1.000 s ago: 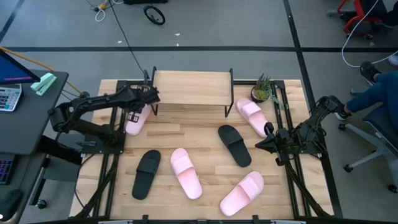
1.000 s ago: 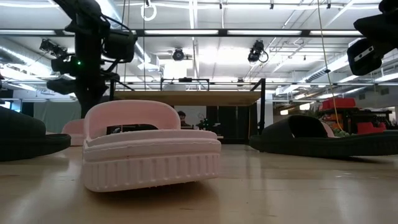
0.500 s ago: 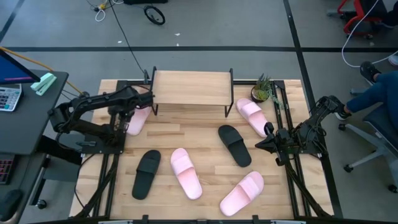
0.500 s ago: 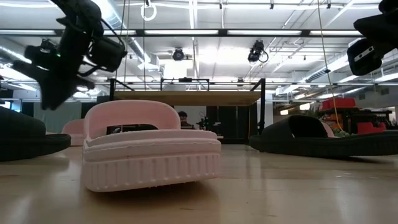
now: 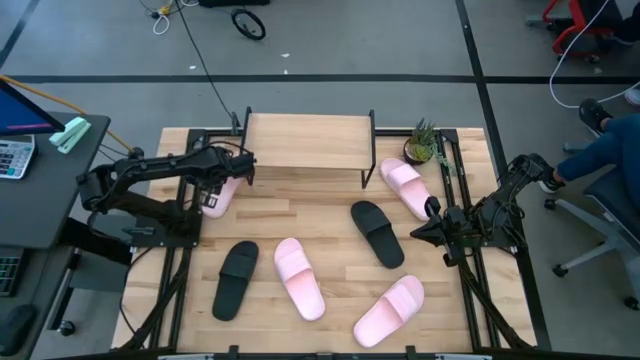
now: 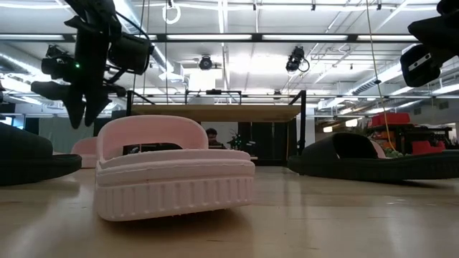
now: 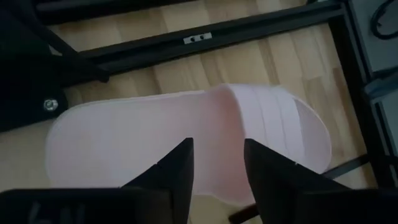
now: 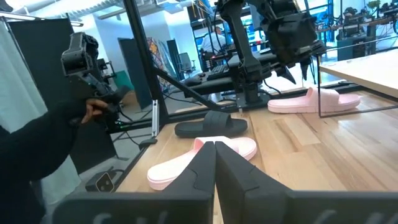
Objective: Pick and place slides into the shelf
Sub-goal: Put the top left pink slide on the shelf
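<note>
With its jaws apart, the left gripper [image 5: 212,188] is held just above the pink slide [image 5: 218,191] near the desk's far-left corner, beside the shelf [image 5: 306,141], and is best lowered squarely astride the strap before closing; the right gripper [image 5: 428,229] is parked shut.

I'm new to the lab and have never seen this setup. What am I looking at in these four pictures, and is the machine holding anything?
Two dark robot arms work at a slatted table. One camera looks straight down, one sits at table height, and one rides on each wrist. Six slides lie on the table, four pink and two black, before a small shelf. The left gripper hovers open above a pink slide by the shelf's left end, holding nothing. The right gripper waits shut at the table's right edge, also holding nothing. A small potted plant stands right of the shelf.
</note>
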`<control>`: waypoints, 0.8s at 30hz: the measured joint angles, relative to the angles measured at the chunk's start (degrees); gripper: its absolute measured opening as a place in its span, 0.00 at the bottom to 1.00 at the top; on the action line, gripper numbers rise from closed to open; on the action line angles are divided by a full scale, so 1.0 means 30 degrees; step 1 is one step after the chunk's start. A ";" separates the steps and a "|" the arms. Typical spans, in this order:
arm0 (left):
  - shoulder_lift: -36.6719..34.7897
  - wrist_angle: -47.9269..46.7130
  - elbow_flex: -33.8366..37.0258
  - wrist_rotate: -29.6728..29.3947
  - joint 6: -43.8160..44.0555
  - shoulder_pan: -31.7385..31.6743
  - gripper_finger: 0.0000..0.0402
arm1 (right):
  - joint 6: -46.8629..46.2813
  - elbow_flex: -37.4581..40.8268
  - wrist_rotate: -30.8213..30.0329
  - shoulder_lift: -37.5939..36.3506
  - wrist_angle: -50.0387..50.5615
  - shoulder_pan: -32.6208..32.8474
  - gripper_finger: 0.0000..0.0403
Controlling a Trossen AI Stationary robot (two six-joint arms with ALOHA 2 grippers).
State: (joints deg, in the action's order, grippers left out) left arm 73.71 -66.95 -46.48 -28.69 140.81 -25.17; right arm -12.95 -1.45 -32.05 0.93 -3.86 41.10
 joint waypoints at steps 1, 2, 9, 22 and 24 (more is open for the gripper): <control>0.0000 0.0103 0.0000 0.0007 0.0000 0.0060 0.38 | 0.0000 0.0000 -0.0007 0.0000 0.0000 0.0000 0.03; 0.0000 0.0257 0.0000 0.0022 0.0007 0.0128 0.39 | 0.0000 0.0000 0.0000 0.0000 0.0000 0.0000 0.03; 0.0000 0.0333 0.0000 -0.0026 -0.0154 -0.0057 0.45 | 0.0000 0.0000 -0.0004 0.0000 0.0000 0.0000 0.03; 0.1205 -0.0366 0.0015 0.0641 -0.0595 -0.0031 0.45 | 0.0000 0.0000 -0.0002 0.0000 0.0000 0.0000 0.03; 0.1699 -0.0326 0.0015 0.0641 -0.0518 -0.0036 0.45 | 0.0000 0.0000 -0.0004 0.0000 0.0003 0.0000 0.03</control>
State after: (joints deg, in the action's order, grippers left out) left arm 78.81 -67.93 -46.44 -26.76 139.26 -25.28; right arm -12.95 -1.45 -32.07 0.93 -3.85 41.10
